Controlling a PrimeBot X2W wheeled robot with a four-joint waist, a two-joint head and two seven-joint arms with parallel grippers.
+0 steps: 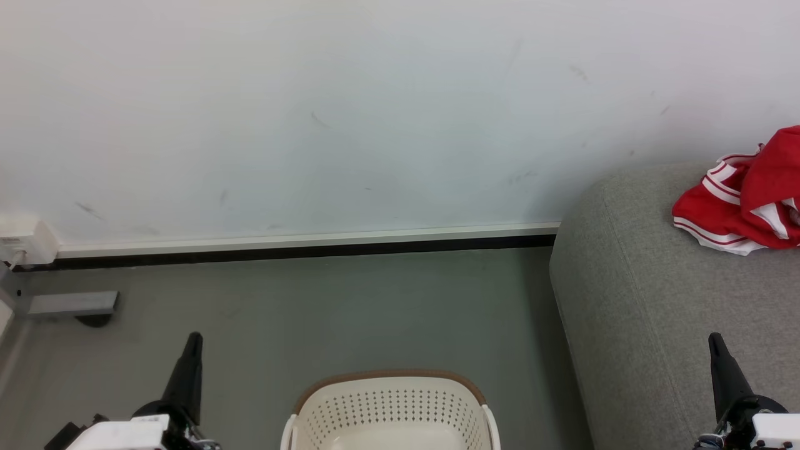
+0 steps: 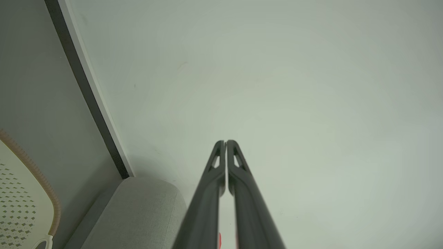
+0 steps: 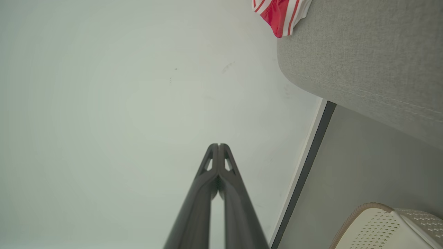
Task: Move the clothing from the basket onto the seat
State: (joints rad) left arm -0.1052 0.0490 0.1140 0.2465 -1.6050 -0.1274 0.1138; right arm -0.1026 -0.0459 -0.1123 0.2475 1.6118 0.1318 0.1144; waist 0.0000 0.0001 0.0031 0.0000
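Red clothing with white striped trim (image 1: 744, 200) lies bunched on the grey couch seat (image 1: 656, 300) at the right; its edge (image 3: 282, 14) overhangs the couch (image 3: 363, 55) in the right wrist view. The cream basket with a brown rim (image 1: 390, 406) stands on the floor at bottom centre, and the part of its inside that shows holds nothing. My left gripper (image 1: 192, 340) is shut at the lower left, away from the basket, fingertips together (image 2: 225, 142). My right gripper (image 1: 714, 340) is shut at the lower right over the couch front, tips touching (image 3: 218, 145).
A pale wall with a white and black skirting (image 1: 300, 245) runs behind the grey floor (image 1: 350, 312). A white socket box (image 1: 22, 240) and a grey floor piece (image 1: 72, 304) sit at the far left. Basket corners (image 2: 20, 200) (image 3: 384, 226) appear in both wrist views.
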